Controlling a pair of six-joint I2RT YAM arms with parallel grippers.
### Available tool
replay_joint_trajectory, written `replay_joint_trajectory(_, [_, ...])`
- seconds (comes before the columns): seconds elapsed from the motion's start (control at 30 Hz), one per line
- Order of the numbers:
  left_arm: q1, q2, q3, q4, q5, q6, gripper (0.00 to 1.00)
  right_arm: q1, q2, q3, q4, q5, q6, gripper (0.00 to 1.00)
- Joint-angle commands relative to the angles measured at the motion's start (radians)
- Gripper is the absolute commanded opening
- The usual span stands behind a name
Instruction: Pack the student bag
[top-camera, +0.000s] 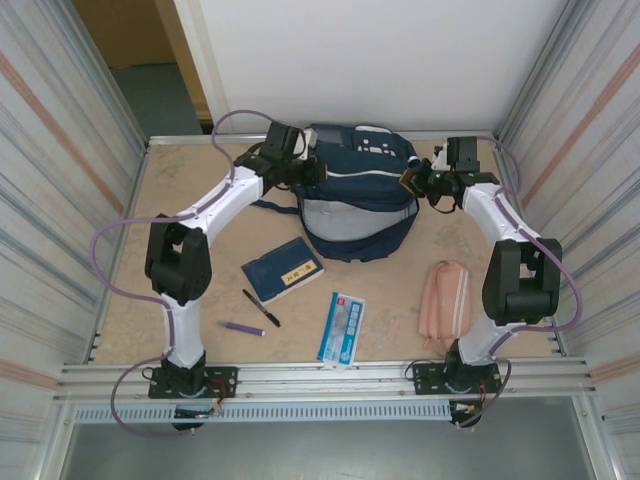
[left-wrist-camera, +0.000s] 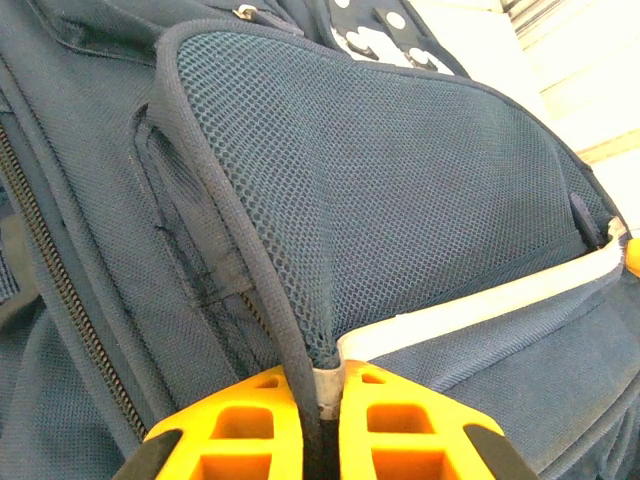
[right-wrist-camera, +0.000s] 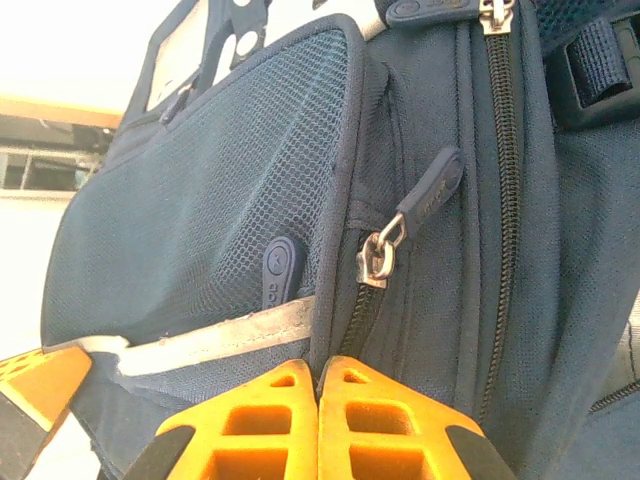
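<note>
The student bag (top-camera: 355, 195), navy with a grey lower panel, lies at the back middle of the table. My left gripper (top-camera: 312, 168) is at its left side. In the left wrist view the orange fingers (left-wrist-camera: 250, 420) of the left gripper (left-wrist-camera: 322, 385) are shut on the dark piped edge of a mesh pocket (left-wrist-camera: 400, 190), where the white stripe (left-wrist-camera: 480, 300) ends. My right gripper (top-camera: 412, 180) is at the bag's right side. The right gripper (right-wrist-camera: 318, 368) is pinched shut on the seam at the other end of the same mesh pocket, below a zip pull (right-wrist-camera: 380, 255).
On the table in front of the bag lie a blue notebook (top-camera: 282, 269), a black pen (top-camera: 260, 307), a purple marker (top-camera: 243, 328), a blue-and-white flat pack (top-camera: 341, 327) and a pink pencil case (top-camera: 446, 300). Corrugated walls close both sides.
</note>
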Motion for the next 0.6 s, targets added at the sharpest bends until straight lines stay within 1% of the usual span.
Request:
replay_joint_trajectory(0.0, [-0.033, -0.048, 0.066, 0.114, 0.073, 0.040, 0.00, 0.058, -0.043, 0.065, 0.039, -0.117, 0.016, 0.01])
replay_joint_trajectory(0.17, [-0.033, -0.040, 0.070, 0.122, 0.086, 0.023, 0.00, 0.054, -0.056, 0.068, 0.035, -0.103, 0.011, 0.02])
replay_joint_trajectory(0.27, [-0.033, -0.047, 0.034, 0.131, 0.087, 0.003, 0.00, 0.054, -0.055, 0.057, 0.049, -0.120, 0.029, 0.02])
replay_joint_trajectory(0.37, [-0.032, -0.049, 0.001, 0.136, 0.091, 0.002, 0.00, 0.057, -0.054, 0.032, 0.049, -0.097, 0.014, 0.03])
replay_joint_trajectory(0.47, [-0.036, -0.052, -0.067, 0.158, 0.087, -0.009, 0.00, 0.058, -0.040, -0.007, 0.052, -0.065, 0.008, 0.03])
replay_joint_trajectory(0.57, [-0.043, -0.043, -0.157, 0.222, 0.105, -0.049, 0.00, 0.058, -0.032, -0.070, 0.084, -0.061, 0.024, 0.03])
